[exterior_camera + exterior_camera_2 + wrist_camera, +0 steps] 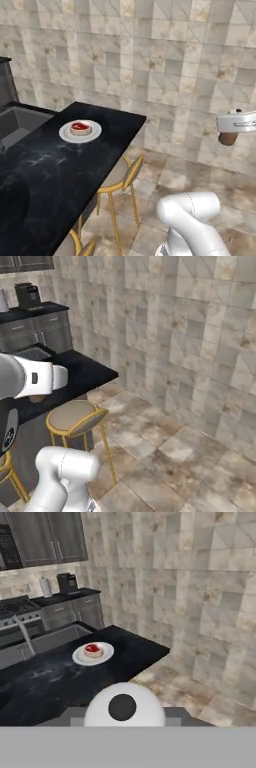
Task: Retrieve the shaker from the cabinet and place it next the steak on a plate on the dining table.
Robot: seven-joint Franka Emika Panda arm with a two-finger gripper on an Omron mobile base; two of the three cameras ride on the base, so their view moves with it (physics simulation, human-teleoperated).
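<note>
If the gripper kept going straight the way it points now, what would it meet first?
Probably the dining table near the plate with the steak. The gripper holds the shaker aimed that way; depth is unclear.

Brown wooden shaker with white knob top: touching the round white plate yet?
Apart. In the hand view the shaker sits at the gripper, with bare black marble counter between it and the plate.

Glossy white arm (192,220), all rounded tube segments with thin seam lines, darker grey at the joints, plus a small dark rectangular marking on the wrist (34,378).
</note>
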